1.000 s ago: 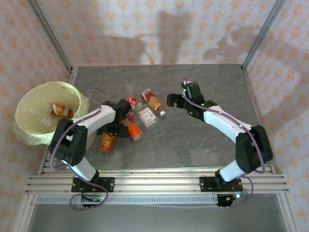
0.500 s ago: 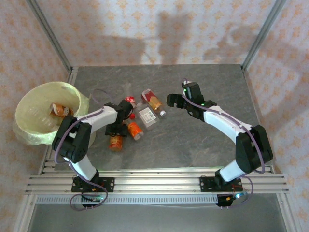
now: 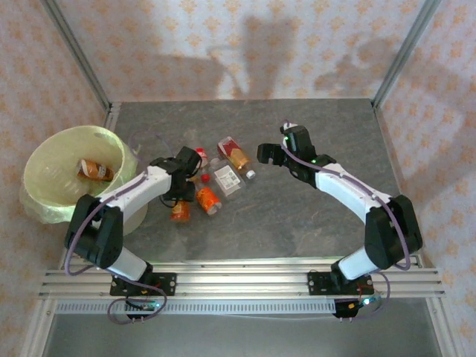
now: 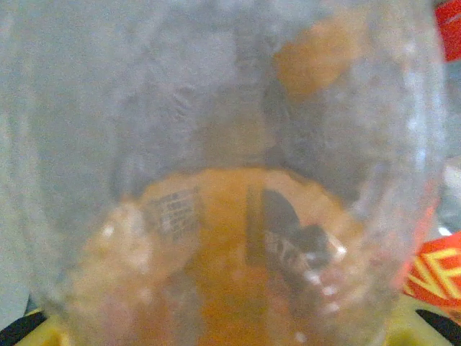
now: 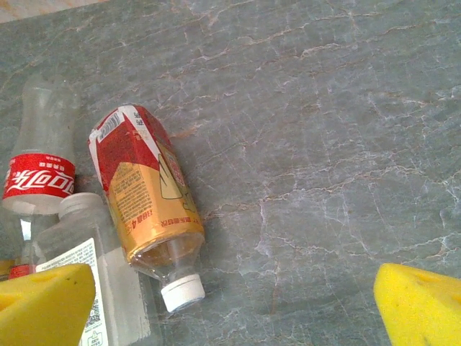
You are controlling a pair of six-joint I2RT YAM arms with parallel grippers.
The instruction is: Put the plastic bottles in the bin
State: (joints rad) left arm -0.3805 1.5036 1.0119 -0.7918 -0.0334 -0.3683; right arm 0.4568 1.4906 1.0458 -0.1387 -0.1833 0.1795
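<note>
The left gripper has shifted a little over the bottles and clamped an orange bottle. The right gripper stays spread wide. One bin holds one bottle. About five bottles lie mid-table.

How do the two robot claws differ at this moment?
The left gripper is shut on a clear bottle with an orange label; the right gripper is open and holds nothing. The left one is down among the bottles on the table; the right one hangs over a bare patch beside a red-and-orange bottle. Both have yellow pads.
</note>
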